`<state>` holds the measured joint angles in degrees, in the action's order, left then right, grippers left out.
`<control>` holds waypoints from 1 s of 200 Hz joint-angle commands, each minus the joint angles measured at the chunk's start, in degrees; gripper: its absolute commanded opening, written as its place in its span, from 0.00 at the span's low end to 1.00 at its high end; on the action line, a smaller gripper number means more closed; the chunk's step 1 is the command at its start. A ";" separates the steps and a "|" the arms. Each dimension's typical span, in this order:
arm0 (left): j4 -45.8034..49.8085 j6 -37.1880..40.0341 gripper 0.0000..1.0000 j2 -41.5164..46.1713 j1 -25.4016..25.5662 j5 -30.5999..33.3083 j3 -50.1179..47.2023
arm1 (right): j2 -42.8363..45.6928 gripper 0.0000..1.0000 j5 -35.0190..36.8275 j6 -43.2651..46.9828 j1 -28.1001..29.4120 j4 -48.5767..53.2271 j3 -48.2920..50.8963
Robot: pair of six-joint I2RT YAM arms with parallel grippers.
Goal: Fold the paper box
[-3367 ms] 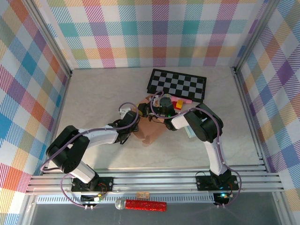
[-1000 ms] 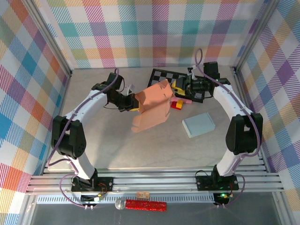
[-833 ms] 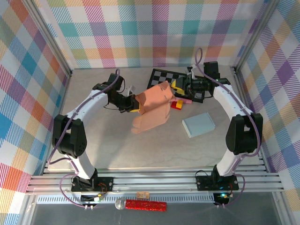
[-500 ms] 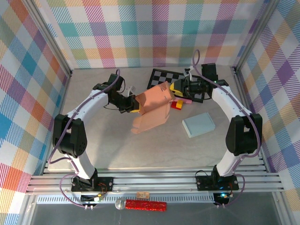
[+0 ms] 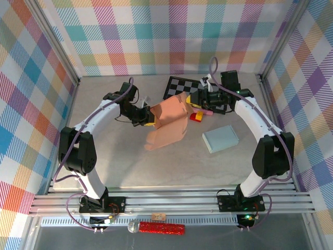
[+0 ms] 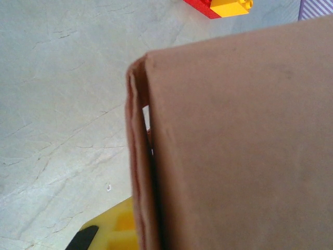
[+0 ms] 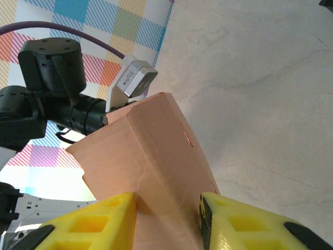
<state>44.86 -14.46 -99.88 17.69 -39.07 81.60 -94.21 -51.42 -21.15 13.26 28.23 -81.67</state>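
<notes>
Right wrist shows paper box (image 7: pixel 151 161) inside part-open right tool (image 7: pixel 167 202); left tool (image 5: pixel 148 120) clamps it.

The paper box (image 5: pixel 169 125) sits between the left gripper (image 5: pixel 149 119) and right gripper (image 5: pixel 193 100), before the chessboard (image 5: pixel 175 86), left of the bricks (image 5: pixel 197 115).

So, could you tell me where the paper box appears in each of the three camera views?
Top external: paper box near the middle of the picture, slightly above centre.
Left wrist: paper box across the right side, its folded edge running down the middle.
Right wrist: paper box at lower centre-left.
Shared landmark: the pale marbled table beneath it.
</notes>
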 commanded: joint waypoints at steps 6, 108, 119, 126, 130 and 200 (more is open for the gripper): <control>1.19 0.84 0.00 0.96 -0.55 -1.29 1.60 | 2.09 0.37 3.04 3.85 1.28 2.75 -1.31; 2.76 1.45 0.00 0.94 -0.22 -0.12 2.68 | 1.73 0.36 12.43 9.08 6.29 8.63 -5.22; 3.02 1.53 0.00 0.91 -0.20 0.05 2.94 | 1.27 0.36 14.48 10.20 7.01 10.08 -6.14; 3.21 1.58 0.00 0.92 -0.16 0.19 3.03 | 0.95 0.36 15.74 10.73 7.53 10.71 -6.59; 3.30 1.62 0.00 0.97 -0.12 0.22 3.11 | 0.84 0.36 16.48 11.00 7.73 11.10 -6.89; 3.95 2.07 0.00 1.58 0.15 0.84 3.21 | -3.41 0.34 30.90 13.57 12.45 18.33 -13.28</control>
<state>46.85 -13.80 -99.88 17.74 -37.98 83.20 -95.79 -27.81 -9.98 24.12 42.00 -92.27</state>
